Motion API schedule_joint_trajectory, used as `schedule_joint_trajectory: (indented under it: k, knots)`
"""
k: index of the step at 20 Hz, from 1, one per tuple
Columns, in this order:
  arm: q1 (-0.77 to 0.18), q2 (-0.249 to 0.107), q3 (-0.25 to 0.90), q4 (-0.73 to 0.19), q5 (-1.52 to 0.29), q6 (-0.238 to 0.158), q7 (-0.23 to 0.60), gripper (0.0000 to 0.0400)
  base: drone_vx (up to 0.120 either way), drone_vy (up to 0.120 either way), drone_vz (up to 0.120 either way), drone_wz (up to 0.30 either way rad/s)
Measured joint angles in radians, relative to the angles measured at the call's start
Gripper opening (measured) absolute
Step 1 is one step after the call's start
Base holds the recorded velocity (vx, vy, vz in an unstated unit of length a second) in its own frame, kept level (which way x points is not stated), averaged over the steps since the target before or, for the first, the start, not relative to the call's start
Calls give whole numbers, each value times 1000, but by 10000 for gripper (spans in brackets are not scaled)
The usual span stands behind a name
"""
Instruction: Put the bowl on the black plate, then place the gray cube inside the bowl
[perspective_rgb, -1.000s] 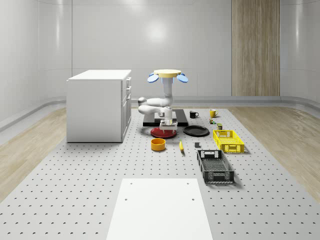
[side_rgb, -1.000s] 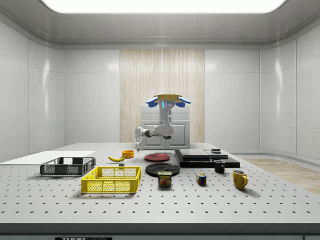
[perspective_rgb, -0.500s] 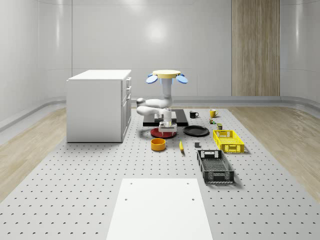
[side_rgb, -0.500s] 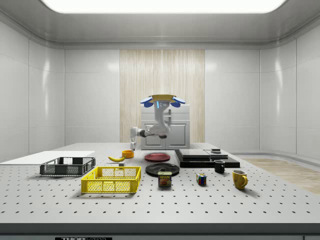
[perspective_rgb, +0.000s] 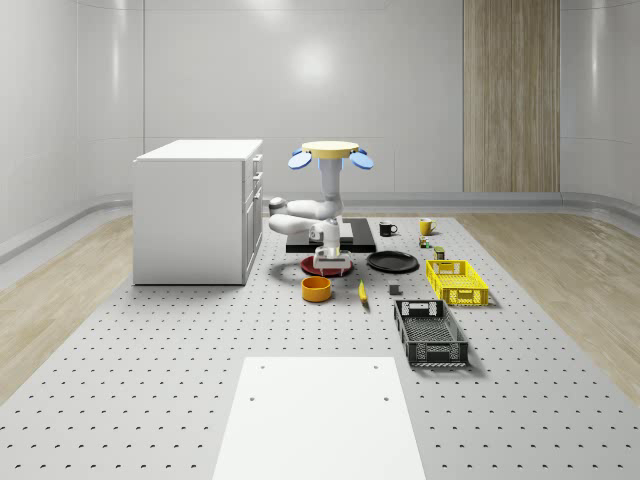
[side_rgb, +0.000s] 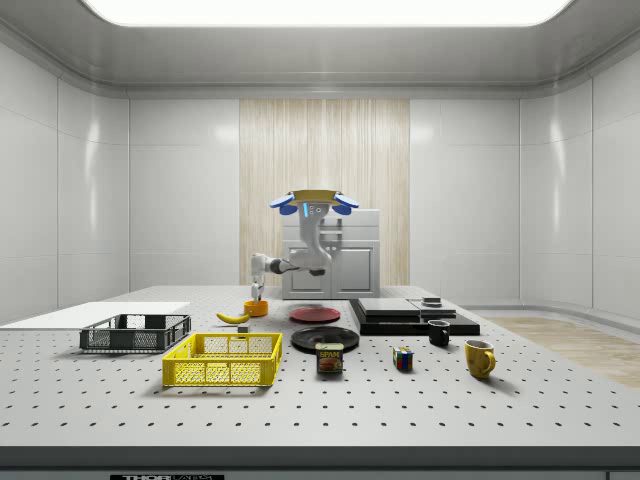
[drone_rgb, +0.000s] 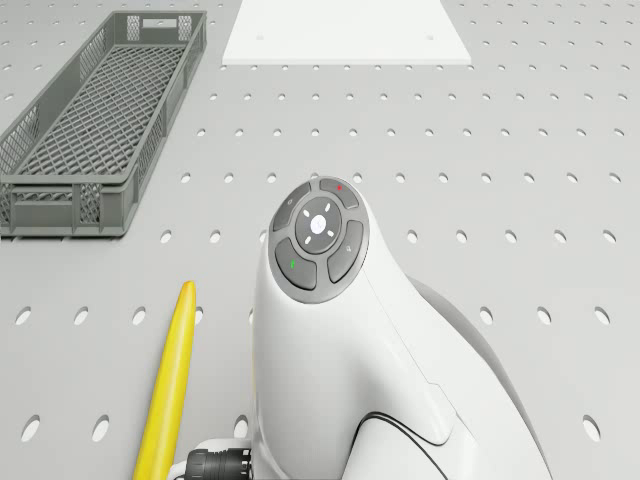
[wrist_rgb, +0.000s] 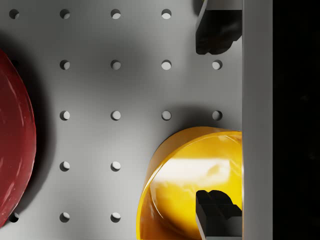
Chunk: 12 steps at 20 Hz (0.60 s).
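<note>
White walls and a wood panel are standing around a big gray desk (perspective_rgb: 150, 380) full of little holes. The drone (perspective_rgb: 331, 150) is hovering in the air over the red plate (perspective_rgb: 327, 265), beside the white cabinet (perspective_rgb: 195, 210). Its white arm (perspective_rgb: 310, 212) is bending down, and the end effector (wrist_rgb: 216, 120) is hanging just above the desk with its fingers (wrist_rgb: 215, 32) spread wide apart, holding nothing. In the wrist view one finger is sitting over the orange bowl (wrist_rgb: 192, 182) and the other is past the bowl's rim, over bare desk. The bowl is resting on the desk just beside the red plate, toward the near edge in the whole-scene view. The black plate (perspective_rgb: 392, 262) is lying on the whole-scene view's right of the red plate, and the bowl is well apart from it. A banana (drone_rgb: 168, 385) is lying near the bowl, and a gray crate (drone_rgb: 95, 120) is sitting farther off.
</note>
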Motion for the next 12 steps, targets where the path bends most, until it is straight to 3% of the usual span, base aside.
schedule_joint_trajectory:
  k: [4,12]
  knots:
    - [-2,-7,1,0,3,7,1,400,100,0,0,0]
    - [2,-25,-67,14,-58,46,-11,400,0,0,0,0]
